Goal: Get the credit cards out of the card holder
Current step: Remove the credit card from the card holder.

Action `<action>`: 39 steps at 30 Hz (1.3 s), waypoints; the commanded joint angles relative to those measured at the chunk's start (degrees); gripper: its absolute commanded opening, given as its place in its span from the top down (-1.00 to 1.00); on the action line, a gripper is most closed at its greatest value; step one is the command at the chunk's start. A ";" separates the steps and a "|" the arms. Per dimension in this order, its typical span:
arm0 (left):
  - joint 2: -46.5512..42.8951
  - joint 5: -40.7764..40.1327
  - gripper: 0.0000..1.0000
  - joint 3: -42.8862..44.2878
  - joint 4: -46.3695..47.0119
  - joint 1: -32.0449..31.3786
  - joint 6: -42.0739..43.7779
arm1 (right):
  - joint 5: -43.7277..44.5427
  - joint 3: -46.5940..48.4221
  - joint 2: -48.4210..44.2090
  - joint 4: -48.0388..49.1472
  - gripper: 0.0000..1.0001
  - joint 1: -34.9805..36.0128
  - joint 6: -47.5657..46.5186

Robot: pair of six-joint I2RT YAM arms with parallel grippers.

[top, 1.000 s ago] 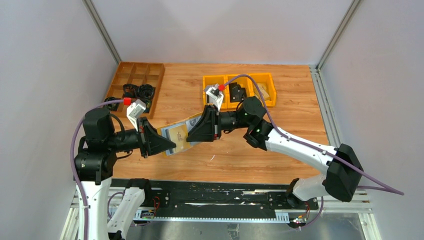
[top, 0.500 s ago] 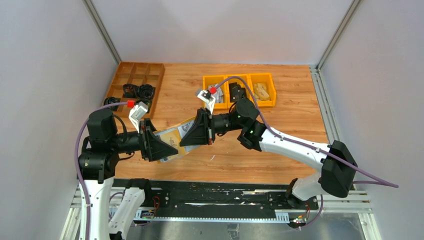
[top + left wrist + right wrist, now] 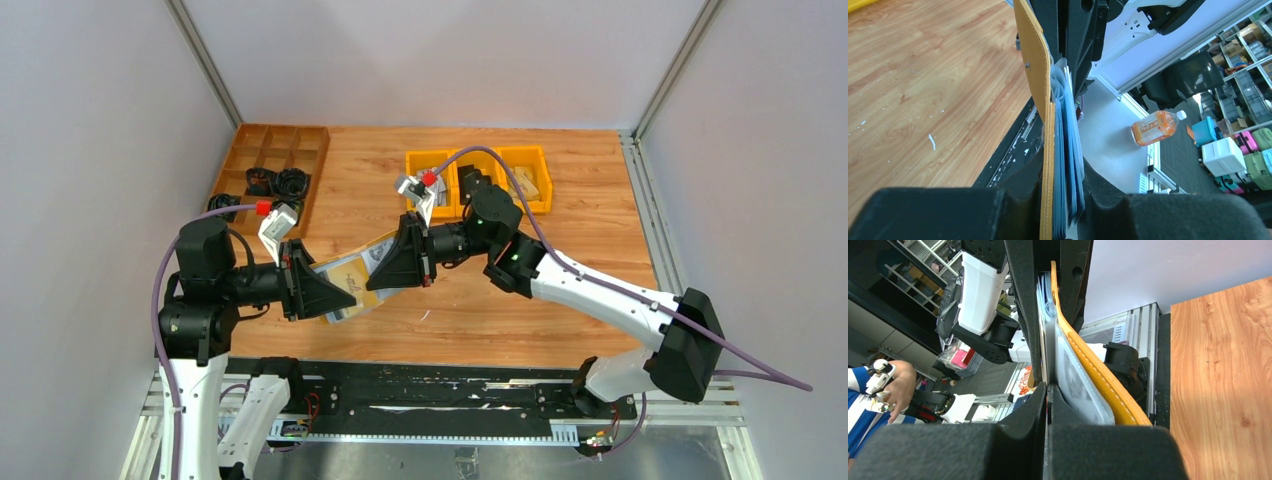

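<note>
**Ana:** Mustard leather thing in the middle is the card holder (image 3: 352, 277). It's up off the wooden table (image 3: 500, 300), strung between the two arms, so nothing's out of it yet imo.

**Raj:** Yep. The left gripper (image 3: 338, 292) is clamped over one end, leather spine and blue-grey sleeves squeezed together. The right gripper (image 3: 385, 270) is pinched tight on a thin pale layer at the other end. Can't tell from here if that's a card or only a sleeve.

**Ana:** The wrist view shows one of the clear plastic sleeves lying flat against the leather, beside the closed fingers, not between them.

**Raj:** So I'd check the pinch is really on a card. Then pull straight along the sleeve, slow, with the left holding firm. Any twist and the whole stack fans out or the holder slips.

**Ana:** Any writing you can read?

**Raj:** Nope. There's some print on the pale faces from above, way too small. The orange bottle (image 3: 1154, 127) on the floor has a label too, but it's a blur.
</note>
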 commanded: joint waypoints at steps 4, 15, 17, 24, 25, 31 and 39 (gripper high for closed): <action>0.06 4.34 0.61 2.65 -0.81 -0.23 -0.91 | -2.25 1.40 -1.91 -5.94 1.00 -2.00 -4.52; 0.61 2.54 0.90 3.78 -0.95 -0.23 -0.43 | 4.88 -3.96 -5.97 -2.14 1.00 -1.80 -2.54; 0.75 2.23 0.90 3.99 -0.89 -0.21 -0.32 | 8.00 -6.56 -6.14 4.70 1.00 -1.26 1.23; 0.68 1.99 0.95 4.54 -0.93 -0.21 -0.75 | 9.63 -7.20 -3.48 12.97 0.73 -0.51 6.90; 0.47 1.84 0.98 4.56 -0.91 -0.23 -0.68 | 9.42 -7.20 -3.24 14.32 0.60 -0.51 7.83; 0.57 0.12 1.00 4.66 -0.89 -0.23 -0.31 | 6.63 -6.56 -0.19 23.10 0.28 -0.38 14.53; 0.80 -2.95 1.00 5.30 -0.80 -0.23 0.05 | 6.10 -5.72 0.11 18.90 0.83 -0.09 12.18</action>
